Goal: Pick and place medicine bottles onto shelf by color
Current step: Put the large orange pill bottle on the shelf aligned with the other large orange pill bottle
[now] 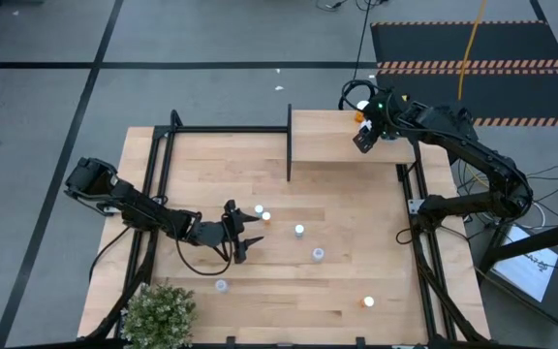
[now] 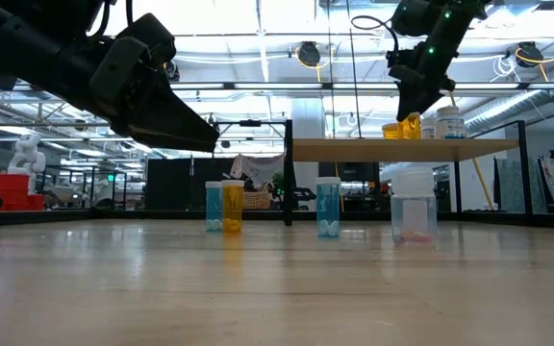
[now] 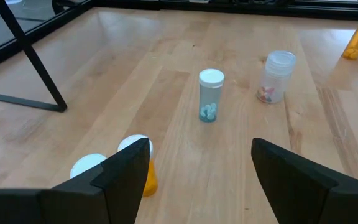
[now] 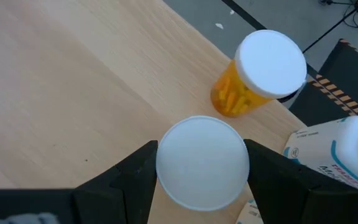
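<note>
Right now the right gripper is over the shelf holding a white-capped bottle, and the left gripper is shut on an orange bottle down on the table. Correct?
Not quite. The left gripper is open and holds nothing; the left wrist view shows its fingers apart, with the orange bottle standing beside one of them. The rest holds: the right gripper grips a white-capped bottle over the shelf.

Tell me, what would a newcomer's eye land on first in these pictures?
Probably the right claw up over the raised wooden shelf, closed around a white-capped bottle right beside an orange bottle standing there. Next, the left claw hovering open above the table, close to a blue bottle and an orange one, with more small bottles dotted across the wood.
</note>
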Robot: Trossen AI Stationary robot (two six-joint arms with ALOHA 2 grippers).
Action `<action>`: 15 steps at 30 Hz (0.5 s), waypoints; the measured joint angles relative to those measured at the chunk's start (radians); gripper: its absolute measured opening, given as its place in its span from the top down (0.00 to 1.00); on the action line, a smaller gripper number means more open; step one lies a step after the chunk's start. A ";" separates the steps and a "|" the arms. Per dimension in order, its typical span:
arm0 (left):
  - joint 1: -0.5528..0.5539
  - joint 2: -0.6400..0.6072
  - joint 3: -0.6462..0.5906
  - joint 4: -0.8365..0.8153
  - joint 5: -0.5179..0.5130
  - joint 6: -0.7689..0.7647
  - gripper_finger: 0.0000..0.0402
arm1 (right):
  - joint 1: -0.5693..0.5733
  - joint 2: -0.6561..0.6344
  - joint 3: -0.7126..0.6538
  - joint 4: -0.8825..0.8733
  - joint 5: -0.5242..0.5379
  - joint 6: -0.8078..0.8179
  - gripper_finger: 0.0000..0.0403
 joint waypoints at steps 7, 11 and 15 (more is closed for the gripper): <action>0.000 0.000 0.000 0.000 0.001 0.000 0.30 | 0.000 0.000 0.000 0.001 -0.029 0.000 0.47; 0.000 0.000 0.000 0.000 0.001 0.000 0.30 | 0.000 0.000 0.000 0.001 -0.028 0.013 0.47; 0.000 0.000 0.000 0.000 0.001 0.000 0.30 | 0.000 0.000 0.000 0.005 -0.028 0.020 0.47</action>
